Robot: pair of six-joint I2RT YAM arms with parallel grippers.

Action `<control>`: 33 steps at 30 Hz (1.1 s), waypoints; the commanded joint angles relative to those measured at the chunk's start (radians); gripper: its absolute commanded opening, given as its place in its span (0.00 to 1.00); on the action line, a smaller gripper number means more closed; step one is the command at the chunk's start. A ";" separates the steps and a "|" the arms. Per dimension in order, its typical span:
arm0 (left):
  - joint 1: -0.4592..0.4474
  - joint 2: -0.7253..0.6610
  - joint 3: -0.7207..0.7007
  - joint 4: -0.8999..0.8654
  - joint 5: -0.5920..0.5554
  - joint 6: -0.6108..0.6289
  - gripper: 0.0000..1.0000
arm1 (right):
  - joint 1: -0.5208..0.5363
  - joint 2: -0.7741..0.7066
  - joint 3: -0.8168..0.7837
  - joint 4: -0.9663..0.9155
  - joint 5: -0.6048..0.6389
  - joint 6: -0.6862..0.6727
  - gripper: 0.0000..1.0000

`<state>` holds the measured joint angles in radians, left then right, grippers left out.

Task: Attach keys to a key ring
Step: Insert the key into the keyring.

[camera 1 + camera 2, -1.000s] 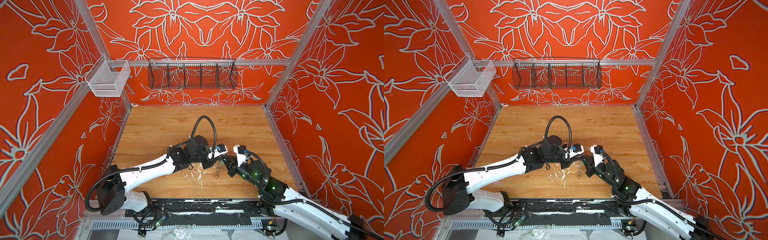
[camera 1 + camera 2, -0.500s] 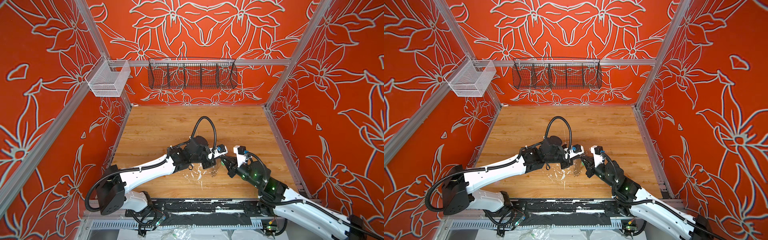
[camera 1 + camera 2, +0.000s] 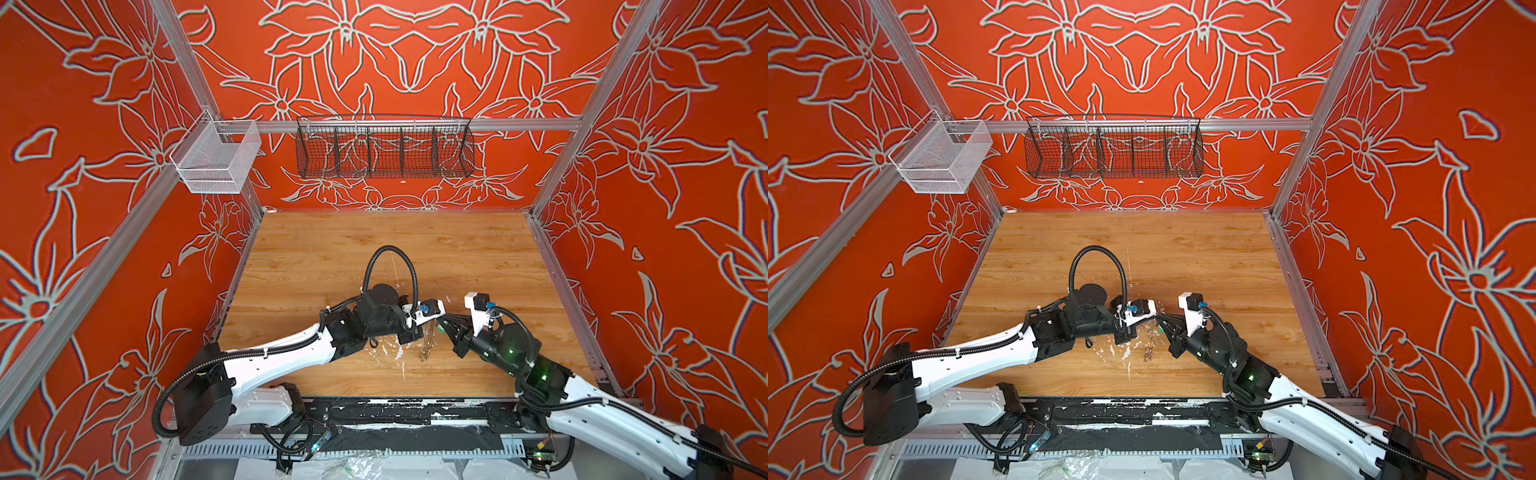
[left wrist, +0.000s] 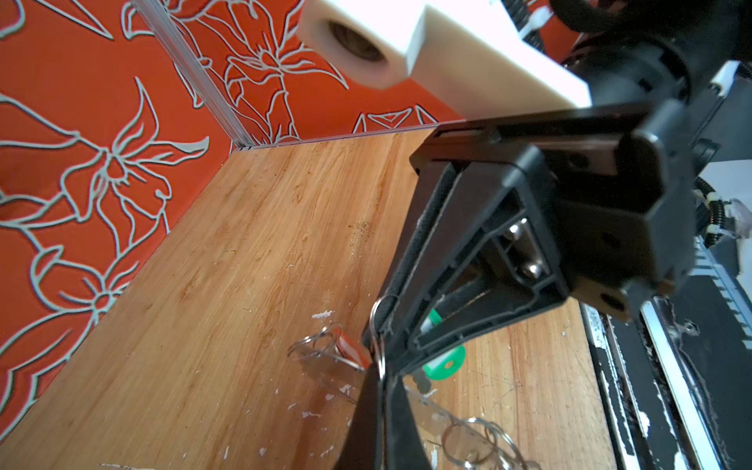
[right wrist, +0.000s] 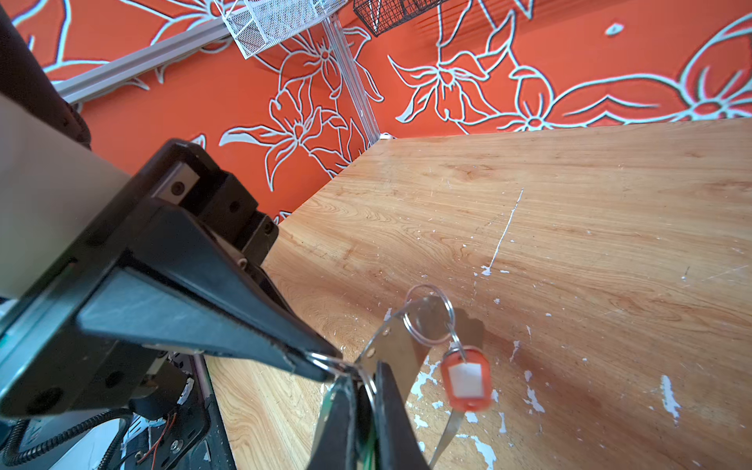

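The key ring (image 5: 390, 337) hangs in the air just above the desk (image 3: 374, 249), in the middle of its near half. It dangles between my two arms with its long axis running front to back above the wood. The orange key (image 5: 466, 379) dangles from one of its small wire loops on the far side, so I judge that one already attached.

The green key (image 4: 443, 363) is not on yet. My right gripper (image 5: 364, 386) is closed on it, with the green tag showing between the jaws. My left gripper (image 5: 321, 360) is clamped shut on a split ring (image 5: 344, 363) at the rim of the key ring, and that grip carries the whole bunch.

The two tips meet almost nose to nose, left from the left and right from the right, with the split ring at the point where they meet. The green key therefore lies just to the right of the split ring, touching it or nearly so; I cannot tell which. My right arm is the nearer one and should feed the key leftward into the wire coil, I think, while my left holds the coil steady.
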<state>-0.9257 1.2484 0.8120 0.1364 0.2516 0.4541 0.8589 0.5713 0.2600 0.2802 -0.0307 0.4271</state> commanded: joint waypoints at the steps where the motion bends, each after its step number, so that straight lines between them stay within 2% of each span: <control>1: -0.001 0.001 0.044 -0.033 0.018 0.017 0.07 | -0.014 0.008 0.003 0.025 0.036 0.003 0.00; 6: -0.001 0.025 0.064 -0.047 0.021 0.009 0.20 | -0.014 0.004 -0.002 0.025 0.042 -0.002 0.00; 16: -0.001 0.015 0.054 -0.035 0.020 0.000 0.34 | -0.015 0.003 0.001 0.015 0.053 -0.012 0.00; 23: -0.002 0.034 0.081 -0.066 0.077 0.002 0.36 | -0.015 0.007 0.005 0.013 0.051 -0.011 0.00; 33: -0.004 0.059 0.112 -0.105 0.068 0.006 0.37 | -0.015 0.002 0.012 0.005 0.048 -0.013 0.00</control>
<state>-0.9257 1.2953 0.8963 0.0456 0.3016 0.4492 0.8463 0.5835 0.2600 0.2699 0.0032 0.4225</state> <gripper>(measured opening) 0.373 0.093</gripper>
